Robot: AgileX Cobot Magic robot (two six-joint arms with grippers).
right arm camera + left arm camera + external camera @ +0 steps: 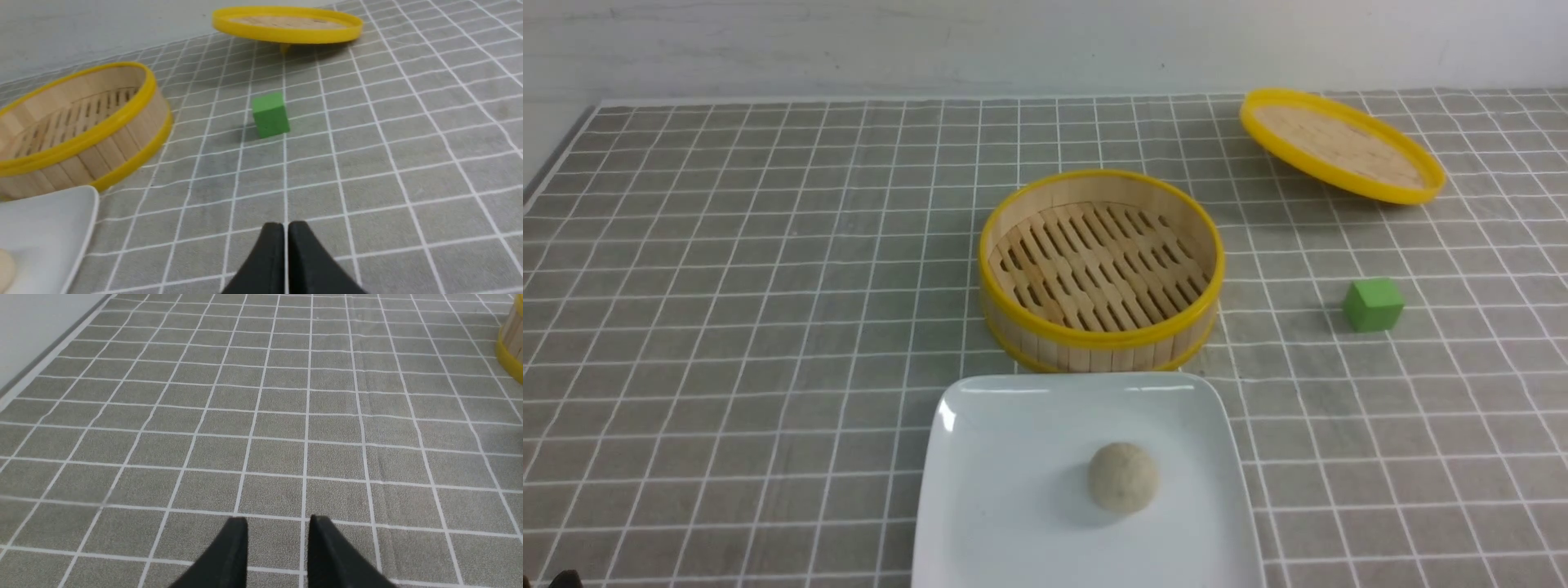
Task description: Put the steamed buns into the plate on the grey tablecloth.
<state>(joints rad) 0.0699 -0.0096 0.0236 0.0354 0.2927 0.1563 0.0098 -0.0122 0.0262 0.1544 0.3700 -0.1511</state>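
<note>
One off-white steamed bun (1123, 478) lies on the white square plate (1013, 490), near the front edge of the grey tablecloth (727, 286). Only a tip of my left arm shows in the front view. In the left wrist view my left gripper (278, 517) hovers over bare cloth (261, 416), open, with nothing between its fingers. In the right wrist view my right gripper (286, 224) is shut and empty, its black fingertips almost touching. It stands over the cloth beside the plate's corner (41, 228), where a sliver of the bun (5, 265) shows at the frame edge.
An empty bamboo steamer (1094, 336) with yellow rims stands just behind the plate. Its round yellow-rimmed lid (1342, 145) lies tilted at the back right. A green cube (1373, 305) sits right of the steamer, ahead of the right gripper (270, 115).
</note>
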